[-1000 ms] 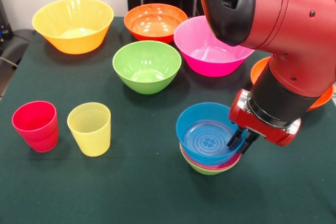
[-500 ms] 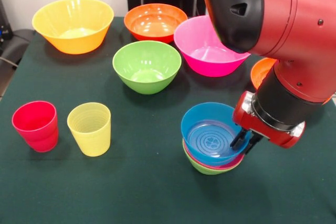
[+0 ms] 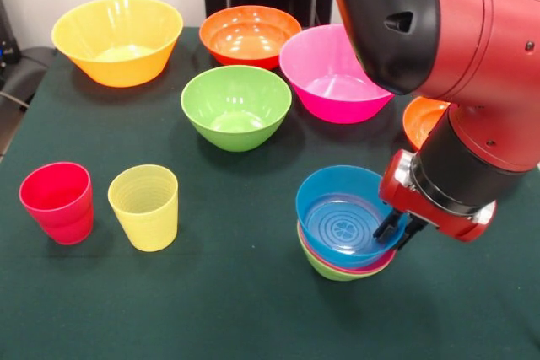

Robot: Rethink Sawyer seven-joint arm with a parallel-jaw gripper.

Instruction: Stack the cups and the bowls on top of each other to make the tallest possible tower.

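The tower stands at the front right: a blue bowl nested in a red bowl, with a small light-green bowl lowest. My gripper is at the blue bowl's right rim, its two dark fingers astride the rim and shut on it. A red cup and a translucent yellow cup stand upright side by side at the front left, far from the gripper.
Loose bowls sit behind on the dark green table: a green one, pink, orange and a large yellow-orange one. My arm partly hides another orange bowl at the right.
The gripper has shifted slightly to the right, and the nested blue, red and light-green bowls have slid right with it. Everything else stayed put.
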